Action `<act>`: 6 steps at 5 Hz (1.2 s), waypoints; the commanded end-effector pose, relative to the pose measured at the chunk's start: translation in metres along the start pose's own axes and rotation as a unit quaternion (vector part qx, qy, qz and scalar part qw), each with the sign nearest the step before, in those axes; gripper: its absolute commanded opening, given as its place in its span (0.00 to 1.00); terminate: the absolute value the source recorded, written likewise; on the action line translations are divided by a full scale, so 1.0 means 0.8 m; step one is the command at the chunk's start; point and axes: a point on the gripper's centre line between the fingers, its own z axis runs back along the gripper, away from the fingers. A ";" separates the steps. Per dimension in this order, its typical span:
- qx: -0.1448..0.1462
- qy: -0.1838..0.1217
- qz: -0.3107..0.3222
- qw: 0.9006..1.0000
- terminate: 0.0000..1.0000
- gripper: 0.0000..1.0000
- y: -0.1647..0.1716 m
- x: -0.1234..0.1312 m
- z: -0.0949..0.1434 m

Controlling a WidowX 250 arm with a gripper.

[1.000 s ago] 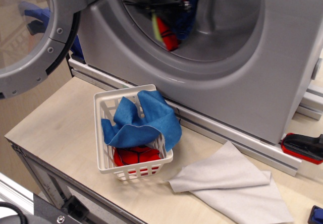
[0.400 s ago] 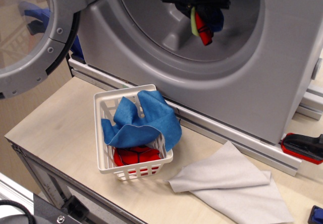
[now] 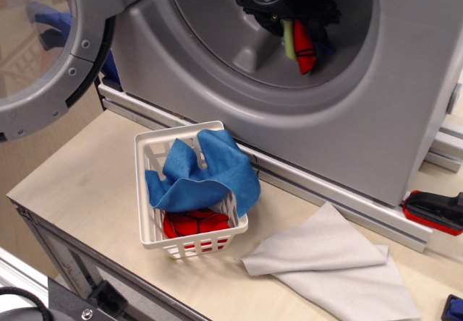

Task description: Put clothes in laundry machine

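Observation:
The grey laundry machine (image 3: pixel 376 118) fills the back, its round door (image 3: pixel 51 53) swung open to the left. My black gripper (image 3: pixel 289 10) is inside the drum mouth, shut on a bundle of clothes: a red piece with dark trim (image 3: pixel 304 48) and a pale yellow-green piece (image 3: pixel 289 39) hang down from it, with a bit of blue behind. On the table, a blue cloth (image 3: pixel 206 176) drapes over the white basket (image 3: pixel 148 191), and a red cloth (image 3: pixel 194 223) lies under it.
A large pale grey cloth (image 3: pixel 333 263) lies on the wooden table right of the basket. A red and black tool (image 3: pixel 434 211) sits at the right edge. A metal rail (image 3: pixel 289 180) runs along the machine's base. The table's front edge is near.
My gripper with the hanging red and yellow-green clothes has moved to the right inside the drum mouth. The basket and the grey cloth have not moved.

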 end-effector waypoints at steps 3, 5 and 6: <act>-0.029 0.068 -0.069 0.995 0.00 1.00 0.057 -0.044 0.122; -0.023 0.142 -0.096 0.985 0.00 1.00 0.067 -0.053 0.139; -0.023 0.142 -0.096 0.985 1.00 1.00 0.067 -0.053 0.139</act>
